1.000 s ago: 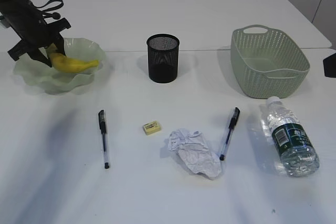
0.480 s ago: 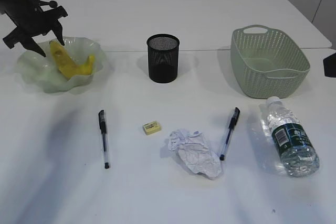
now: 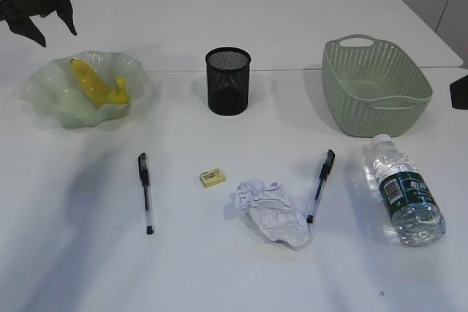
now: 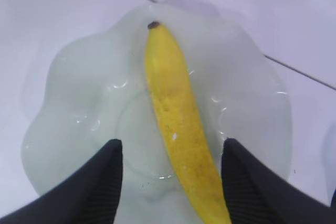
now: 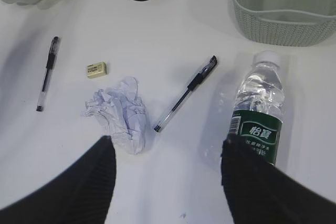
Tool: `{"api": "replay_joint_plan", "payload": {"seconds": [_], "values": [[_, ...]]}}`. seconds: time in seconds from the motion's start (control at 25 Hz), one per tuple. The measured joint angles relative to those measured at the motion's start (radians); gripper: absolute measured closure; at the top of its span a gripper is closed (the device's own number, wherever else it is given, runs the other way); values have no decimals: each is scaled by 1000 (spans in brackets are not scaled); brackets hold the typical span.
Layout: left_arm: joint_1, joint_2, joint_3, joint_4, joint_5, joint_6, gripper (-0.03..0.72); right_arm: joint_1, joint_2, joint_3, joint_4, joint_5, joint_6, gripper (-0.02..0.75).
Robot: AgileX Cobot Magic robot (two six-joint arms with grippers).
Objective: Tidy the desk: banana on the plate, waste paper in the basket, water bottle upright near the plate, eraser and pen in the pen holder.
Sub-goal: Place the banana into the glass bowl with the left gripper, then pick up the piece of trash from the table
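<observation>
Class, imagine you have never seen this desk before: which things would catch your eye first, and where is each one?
The yellow banana stands out, lying in the pale green plate at the far left. Mid-table, a crumpled paper sits between two pens, and a water bottle lies on its side at the right, in front of the empty basket.

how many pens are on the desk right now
2. One pen lies left of the eraser; the other pen lies between the crumpled paper and the water bottle. The pen holder's inside isn't visible.
</observation>
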Motion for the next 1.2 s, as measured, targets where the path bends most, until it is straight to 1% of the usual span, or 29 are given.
{"api": "replay_joint_plan", "payload": {"seconds": [0.08, 0.24, 0.44, 0.56, 0.68, 0.8, 1.0, 1.2], "values": [[0, -17, -16, -12, 5, 53, 268, 0, 0, 0, 0, 2, 0, 265], [0, -73, -23, -26, 11, 100, 269, 0, 0, 0, 0, 13, 0, 265], [-20, -137, -24, -28, 13, 225, 291, 0, 0, 0, 0, 40, 0, 265], [-35, -169, -21, -26, 14, 249, 307, 0, 0, 0, 0, 56, 0, 265], [-46, -212, 23, -19, 14, 254, 312, 0, 0, 0, 0, 80, 0, 265], [-57, -287, 148, -2, 14, 257, 314, 0, 0, 0, 0, 87, 0, 265], [-86, -427, 455, 117, 14, 261, 314, 0, 0, 0, 0, 97, 0, 265], [-88, -539, 729, 144, 5, 265, 314, 0, 0, 0, 0, 106, 0, 265]]}}
